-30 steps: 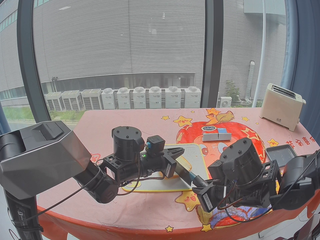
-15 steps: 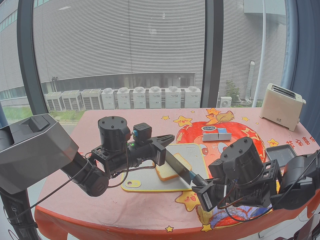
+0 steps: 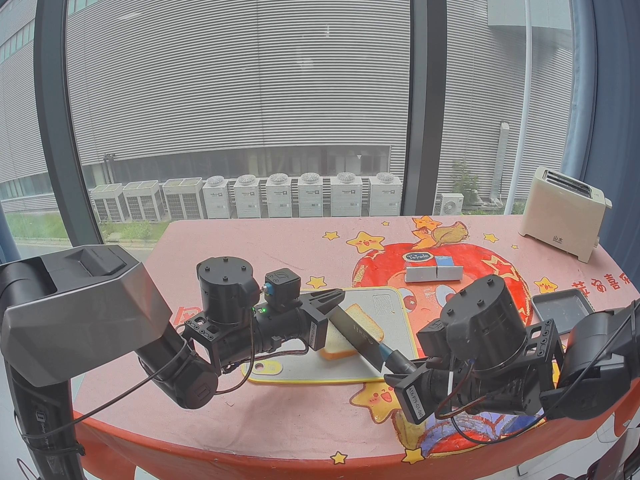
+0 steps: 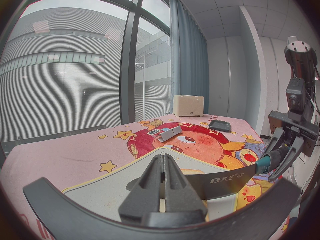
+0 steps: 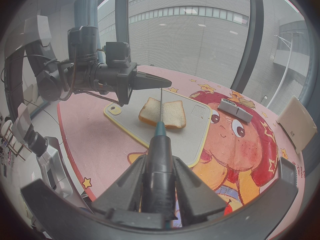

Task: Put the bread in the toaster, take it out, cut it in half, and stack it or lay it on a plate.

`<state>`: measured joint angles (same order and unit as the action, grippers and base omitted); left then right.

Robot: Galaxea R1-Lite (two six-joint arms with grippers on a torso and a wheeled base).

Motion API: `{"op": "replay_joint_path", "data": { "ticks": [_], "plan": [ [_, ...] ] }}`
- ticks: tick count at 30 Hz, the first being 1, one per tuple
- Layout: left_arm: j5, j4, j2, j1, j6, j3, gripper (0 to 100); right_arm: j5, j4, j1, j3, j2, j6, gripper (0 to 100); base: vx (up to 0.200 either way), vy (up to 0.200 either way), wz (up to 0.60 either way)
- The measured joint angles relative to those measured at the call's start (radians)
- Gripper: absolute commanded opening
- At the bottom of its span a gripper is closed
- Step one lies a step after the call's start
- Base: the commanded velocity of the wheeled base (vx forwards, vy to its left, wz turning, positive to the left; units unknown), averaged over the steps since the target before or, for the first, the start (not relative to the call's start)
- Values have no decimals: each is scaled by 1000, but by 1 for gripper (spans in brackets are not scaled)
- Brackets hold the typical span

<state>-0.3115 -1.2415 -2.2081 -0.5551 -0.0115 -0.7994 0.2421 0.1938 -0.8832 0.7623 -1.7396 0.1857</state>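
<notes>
Two grippers meet over the cutting board (image 3: 393,315). The left gripper (image 4: 163,160) has its fingers drawn flat against each other with nothing held between them. Their tips are poised over the side of the bread (image 5: 171,112) toward the robot's left. They hang above the slice; in the left wrist view the fingers cover all but a tan sliver of it.

The right gripper (image 5: 160,160) is clamped on the dark handle of the knife (image 3: 358,338). The blade runs across the middle of the bread. In the right wrist view it shows edge-on as a thin line, so it is not clear how deep it sits or whether the slice is already parted.

The bread lies flat on the pale board, whose left part is hidden behind the left arm in the head view. Beyond the board a small grey block (image 3: 433,273) stands on the pink cartoon tablecloth (image 3: 267,248). A dark plate (image 3: 563,308) lies to the right, its near edge cut off by the right arm. The toaster (image 3: 563,211) stands at the far right corner of the table, well apart from the board.
</notes>
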Motion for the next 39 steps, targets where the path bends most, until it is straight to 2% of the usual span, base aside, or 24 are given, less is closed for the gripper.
{"op": "replay_joint_path", "data": {
  "ticks": [11,39],
  "plan": [
    [-1,-49,-24,3,-1,40,0,1,0,-1,-3,-3,-1,0,0,0,0],
    [-3,-31,-27,-3,0,13,0,4,-1,2,-6,1,0,0,0,0,0]
  ]
}}
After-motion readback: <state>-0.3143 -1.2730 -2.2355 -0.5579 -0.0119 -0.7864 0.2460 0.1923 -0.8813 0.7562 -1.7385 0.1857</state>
